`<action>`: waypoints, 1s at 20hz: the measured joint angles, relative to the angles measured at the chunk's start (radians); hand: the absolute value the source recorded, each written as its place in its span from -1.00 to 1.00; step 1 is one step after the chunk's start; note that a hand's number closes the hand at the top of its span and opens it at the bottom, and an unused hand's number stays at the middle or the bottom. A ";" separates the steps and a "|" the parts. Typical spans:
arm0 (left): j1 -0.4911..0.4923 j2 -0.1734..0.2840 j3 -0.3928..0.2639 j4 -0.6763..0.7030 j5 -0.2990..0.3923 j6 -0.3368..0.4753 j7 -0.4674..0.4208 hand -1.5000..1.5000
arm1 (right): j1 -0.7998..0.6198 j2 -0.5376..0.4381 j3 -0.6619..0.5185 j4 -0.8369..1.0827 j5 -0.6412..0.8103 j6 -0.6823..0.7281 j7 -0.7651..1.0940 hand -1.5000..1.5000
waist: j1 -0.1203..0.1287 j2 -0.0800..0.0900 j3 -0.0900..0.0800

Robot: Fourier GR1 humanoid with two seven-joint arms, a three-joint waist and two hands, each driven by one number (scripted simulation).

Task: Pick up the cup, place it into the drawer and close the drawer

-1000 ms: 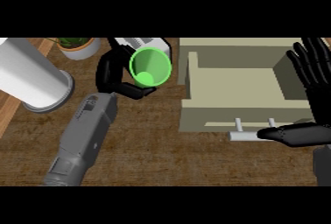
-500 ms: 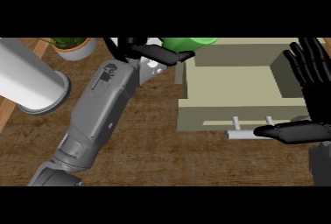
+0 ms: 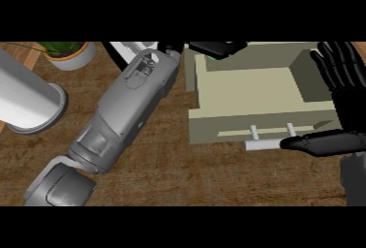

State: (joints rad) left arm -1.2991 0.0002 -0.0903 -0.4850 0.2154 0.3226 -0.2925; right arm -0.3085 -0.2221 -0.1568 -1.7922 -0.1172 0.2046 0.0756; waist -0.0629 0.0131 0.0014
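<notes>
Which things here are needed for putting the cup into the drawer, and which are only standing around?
Belong to the job:
- green cup, mostly hidden
- open drawer
- drawer handle
- left hand
- right hand

Just standing about:
- white cylinder
- potted plant

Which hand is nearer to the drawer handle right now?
Right. The right hand has its thumb at the drawer handle, at the drawer's front; the left hand is at the drawer's far edge, away from the handle.
</notes>
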 measured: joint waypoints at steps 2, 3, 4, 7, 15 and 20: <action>-0.022 0.000 -0.030 0.052 0.019 0.020 0.013 1.00 | 0.001 0.002 0.004 0.001 -0.004 0.007 -0.008 -1.00 | -0.014 0.003 0.000; -0.029 0.000 -0.049 0.073 0.030 0.023 0.019 1.00 | -0.002 0.003 0.004 0.003 -0.010 0.012 -0.011 -1.00 | -0.024 0.006 0.000; -0.031 0.000 -0.062 0.096 0.036 0.014 0.021 1.00 | -0.006 0.003 0.006 0.000 -0.014 0.015 -0.011 -1.00 | -0.031 0.008 0.001; -0.033 0.000 -0.120 0.145 0.053 -0.022 0.047 1.00 | -0.027 0.004 0.015 0.010 -0.014 0.020 -0.012 -1.00 | -0.053 0.015 0.001; -0.010 0.000 -0.237 0.193 0.089 -0.053 0.068 -1.00 | -0.061 0.016 0.044 0.015 -0.015 0.030 -0.013 -1.00 | -0.115 0.029 0.001; 0.022 0.000 -0.233 0.159 0.170 -0.054 0.022 -1.00 | -0.079 0.025 0.081 0.015 -0.079 0.096 -0.004 1.00 | -0.139 0.036 0.000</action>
State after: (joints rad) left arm -1.2767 0.0000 -0.3229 -0.3259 0.3851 0.2690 -0.2707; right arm -0.3878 -0.1973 -0.0754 -1.7770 -0.1966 0.3003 0.0718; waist -0.2022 0.0496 0.0014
